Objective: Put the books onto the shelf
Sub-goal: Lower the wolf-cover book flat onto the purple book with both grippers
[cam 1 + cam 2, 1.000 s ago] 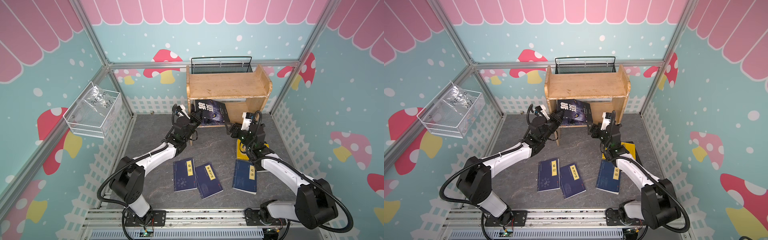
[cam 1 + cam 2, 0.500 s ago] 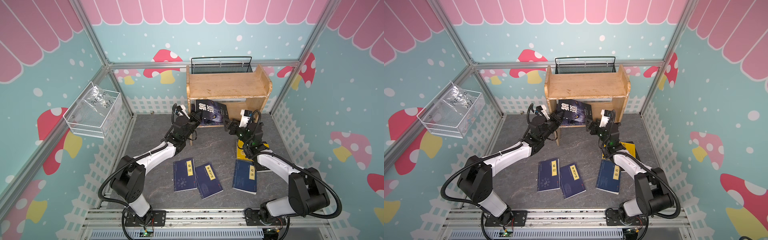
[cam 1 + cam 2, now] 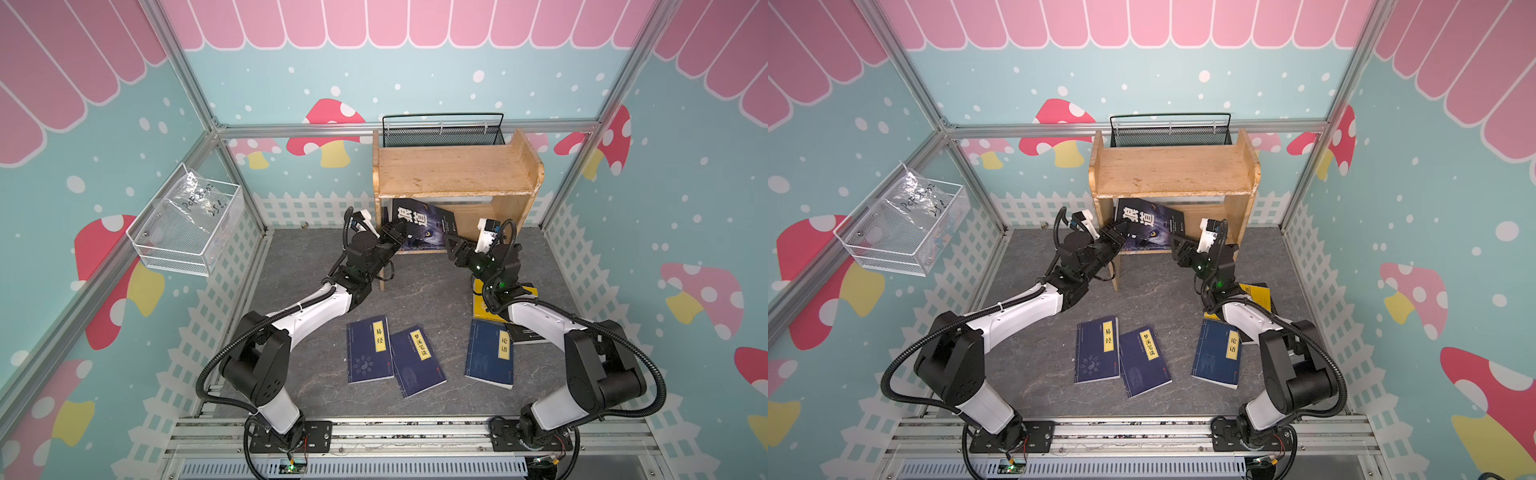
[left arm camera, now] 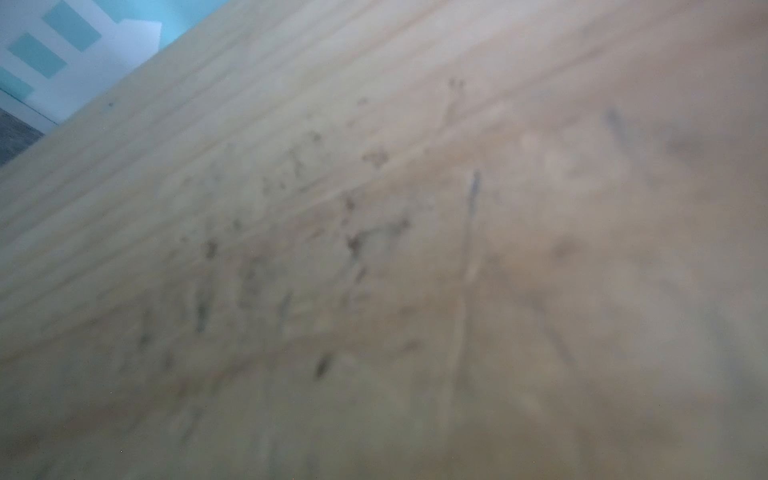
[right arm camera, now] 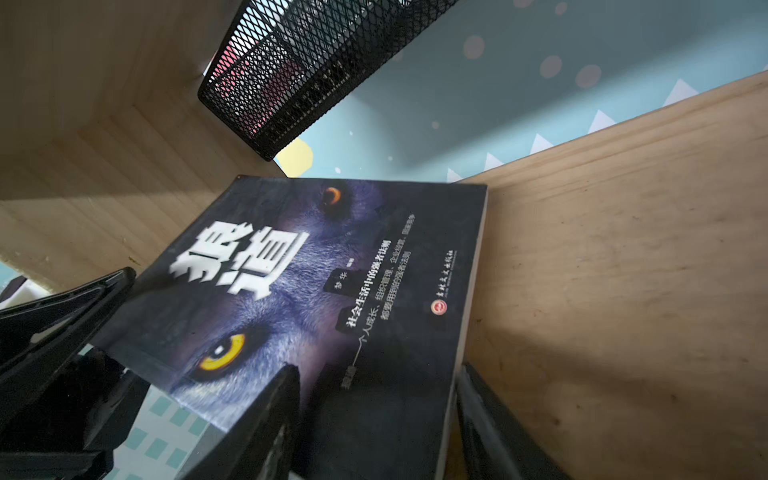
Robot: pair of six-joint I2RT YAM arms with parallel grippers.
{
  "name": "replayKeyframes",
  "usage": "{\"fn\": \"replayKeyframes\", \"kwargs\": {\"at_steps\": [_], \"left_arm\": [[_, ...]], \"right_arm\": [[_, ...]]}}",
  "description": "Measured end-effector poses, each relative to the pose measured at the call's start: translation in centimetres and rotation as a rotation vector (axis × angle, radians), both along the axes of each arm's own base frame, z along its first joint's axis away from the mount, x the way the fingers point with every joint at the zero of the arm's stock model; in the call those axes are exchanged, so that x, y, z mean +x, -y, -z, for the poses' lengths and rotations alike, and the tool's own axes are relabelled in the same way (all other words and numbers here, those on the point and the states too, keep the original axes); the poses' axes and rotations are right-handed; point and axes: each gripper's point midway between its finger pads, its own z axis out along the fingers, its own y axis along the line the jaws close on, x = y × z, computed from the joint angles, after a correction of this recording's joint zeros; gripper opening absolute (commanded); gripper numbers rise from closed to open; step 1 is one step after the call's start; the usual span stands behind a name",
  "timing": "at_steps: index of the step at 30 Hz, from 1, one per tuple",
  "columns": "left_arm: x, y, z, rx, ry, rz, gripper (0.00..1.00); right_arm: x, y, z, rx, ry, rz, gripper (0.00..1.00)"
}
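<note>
Leaning against the left side panel in the lower tier of the shelf (image 3: 453,174), the dark purple wolf-eye book (image 3: 424,224) stands tilted, its top to the left and its lower edge on the bottom board. The shelf's upper tier is bare wood, and the shelf sits at upper centre of both top views, in front of the black mesh basket (image 3: 442,133).

The left gripper (image 3: 397,233) is at the book's lower left corner. It is opening and has let go of the cover. The left wrist view is filled with blurred wood of the shelf (image 4: 374,249).

The right gripper (image 3: 452,244) points at the book's lower right corner. In the right wrist view its fingers (image 5: 270,415) stand apart, one in front of the cover and the other just past the page edge, so the jaws are parted and not pinching the book.

On the grey table (image 3: 415,291), lower centre, the left navy book (image 3: 370,351) and the middle navy book (image 3: 417,363) lie flat and overlap slightly. The right navy book (image 3: 490,353) lies apart from them. Beneath the right arm, a yellow book (image 3: 484,305) and a black book (image 3: 525,334) are partly covered.

A white wire basket (image 3: 187,224) hangs on the left wall.
</note>
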Motion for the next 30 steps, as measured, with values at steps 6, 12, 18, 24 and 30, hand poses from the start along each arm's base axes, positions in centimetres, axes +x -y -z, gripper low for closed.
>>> {"fn": "replayKeyframes", "kwargs": {"at_steps": [6,12,18,24,30], "left_arm": [[-0.1,-0.3,0.6,0.012,-0.031,-0.014,0.61],[-0.8,-0.9,0.6,0.029,-0.068,-0.033,0.84],[-2.4,-2.6,0.0,0.118,-0.093,-0.062,0.91],[-3.6,-7.5,-2.3,0.295,-0.041,-0.151,0.97],[-6.7,-8.7,-3.6,0.535,0.13,-0.051,0.99]], "right_arm": [[0.3,-0.1,0.2,0.02,-0.003,-0.001,0.58],[0.5,-0.4,0.3,0.038,-0.005,-0.014,0.56],[0.5,-0.5,0.3,0.045,-0.006,-0.017,0.56],[0.4,-0.5,0.2,0.045,-0.004,-0.018,0.56],[0.4,-0.5,0.2,0.042,-0.002,-0.02,0.59]]}}
